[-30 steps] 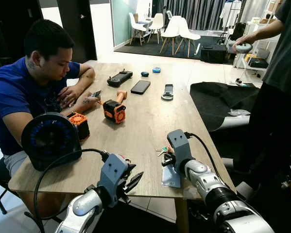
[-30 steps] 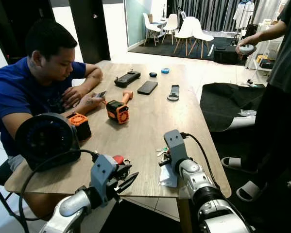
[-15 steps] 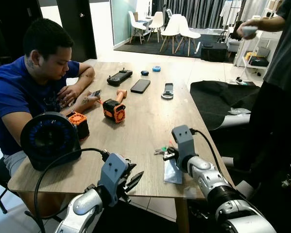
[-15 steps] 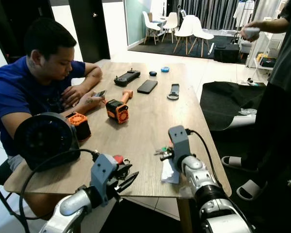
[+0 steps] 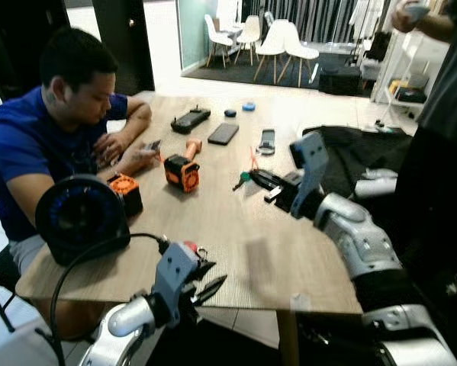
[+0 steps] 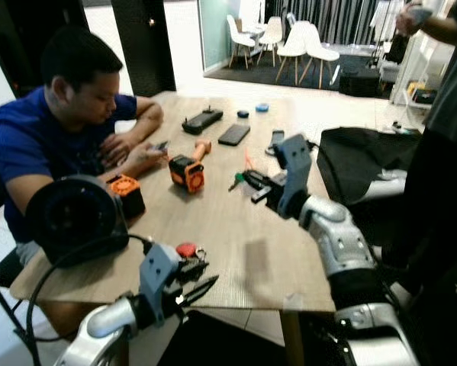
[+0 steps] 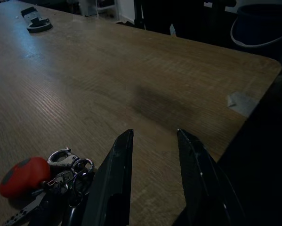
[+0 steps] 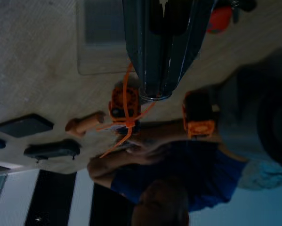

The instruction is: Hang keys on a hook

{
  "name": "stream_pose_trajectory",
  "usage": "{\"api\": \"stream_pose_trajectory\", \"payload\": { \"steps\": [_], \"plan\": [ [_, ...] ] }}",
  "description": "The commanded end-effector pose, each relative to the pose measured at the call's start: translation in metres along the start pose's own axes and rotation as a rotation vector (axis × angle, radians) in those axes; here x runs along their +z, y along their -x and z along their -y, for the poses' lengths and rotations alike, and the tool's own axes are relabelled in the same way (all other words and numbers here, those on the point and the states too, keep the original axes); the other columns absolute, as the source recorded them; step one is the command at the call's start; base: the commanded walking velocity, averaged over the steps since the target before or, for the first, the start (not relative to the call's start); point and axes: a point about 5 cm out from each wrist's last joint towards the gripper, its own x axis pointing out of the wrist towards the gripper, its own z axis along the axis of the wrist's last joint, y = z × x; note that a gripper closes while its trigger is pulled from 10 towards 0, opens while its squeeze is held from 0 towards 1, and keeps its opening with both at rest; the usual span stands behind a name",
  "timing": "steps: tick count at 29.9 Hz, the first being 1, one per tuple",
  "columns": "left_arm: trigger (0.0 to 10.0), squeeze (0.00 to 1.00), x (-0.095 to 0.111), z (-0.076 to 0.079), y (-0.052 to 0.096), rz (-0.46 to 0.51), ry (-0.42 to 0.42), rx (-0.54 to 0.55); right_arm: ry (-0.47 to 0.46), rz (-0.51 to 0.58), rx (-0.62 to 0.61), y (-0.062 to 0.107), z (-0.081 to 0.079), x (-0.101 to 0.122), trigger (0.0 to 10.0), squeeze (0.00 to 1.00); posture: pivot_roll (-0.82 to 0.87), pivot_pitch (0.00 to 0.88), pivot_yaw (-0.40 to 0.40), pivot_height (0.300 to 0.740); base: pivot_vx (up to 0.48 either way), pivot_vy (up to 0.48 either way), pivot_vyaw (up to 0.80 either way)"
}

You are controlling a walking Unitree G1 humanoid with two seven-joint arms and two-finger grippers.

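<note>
Fingers [image 5: 260, 180] pinching green-tagged keys [image 5: 241, 180], orange loop

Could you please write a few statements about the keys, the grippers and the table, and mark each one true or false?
1. The right gripper is raised above the table, shut on a bunch of keys. True.
2. A second key bunch with a red tag lies beside the left gripper. True.
3. The left gripper is clamped on that red-tagged bunch. False: its fingers stand open, holding nothing.
4. The seated person is reaching for the raised keys. False: both hands stay near their own side of the table.
</note>
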Motion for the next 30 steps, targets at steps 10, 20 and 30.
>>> {"api": "stream_pose_trajectory", "payload": {
  "steps": [10,20,30],
  "plan": [
    [10.0,0.00,-0.001,-0.006,0.007,-0.017,-0.009,-0.020,-0.039,-0.003,0.081,0.008,-0.011,0.009,10.0,0.00,0.05,0.059,0.026,0.740,0.000,0.000,0.00],
    [10.0,0.00,-0.011,0.008,0.036,-0.060,0.084,-0.227,-0.212,-0.116,0.477,0.030,-0.076,-0.019,10.0,0.00,0.05,0.059,0.027,0.740,0.000,0.000,0.00],
    [10.0,0.00,-0.022,0.012,0.046,-0.145,0.082,-0.261,-0.334,-0.202,0.560,0.042,-0.104,-0.045,10.0,0.00,0.05,0.061,0.024,0.740,0.000,0.000,0.00]
  ]
}}
